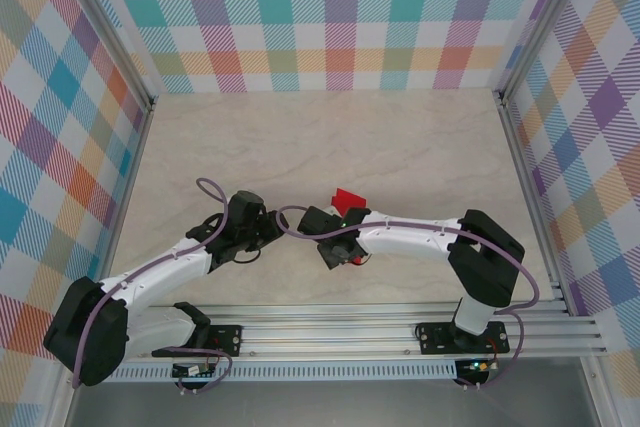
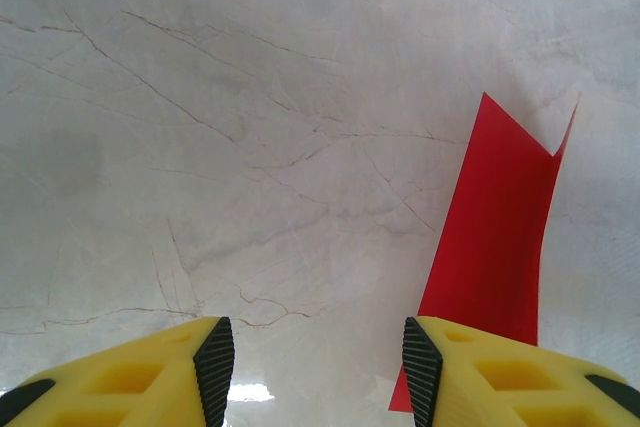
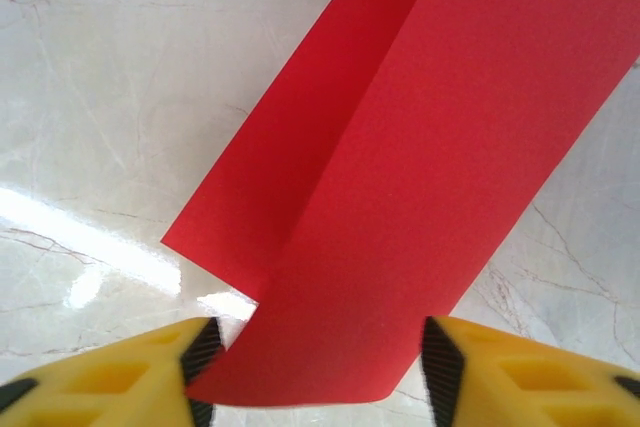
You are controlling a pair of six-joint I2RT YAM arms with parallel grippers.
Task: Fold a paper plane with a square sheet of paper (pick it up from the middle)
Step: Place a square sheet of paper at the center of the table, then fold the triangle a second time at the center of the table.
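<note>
The red paper (image 3: 400, 147) is a long folded strip with a lengthwise crease, lying on the marble table and lifting at its near end. My right gripper (image 3: 315, 367) stands over that end with the paper between its fingers. The paper's corner touches the left pad (image 3: 203, 347), and a small gap shows at the right pad (image 3: 440, 362). In the top view the paper (image 1: 348, 198) peeks out beyond the right gripper (image 1: 343, 219). My left gripper (image 2: 318, 367) is open over the table with nothing in it. The paper (image 2: 495, 237) runs up past its right finger.
Both arms meet low near the front middle of the marble table (image 1: 400, 147). Plaid walls (image 1: 330, 17) close in the back and both sides. An aluminium rail (image 1: 350, 332) carries the arm bases along the near edge.
</note>
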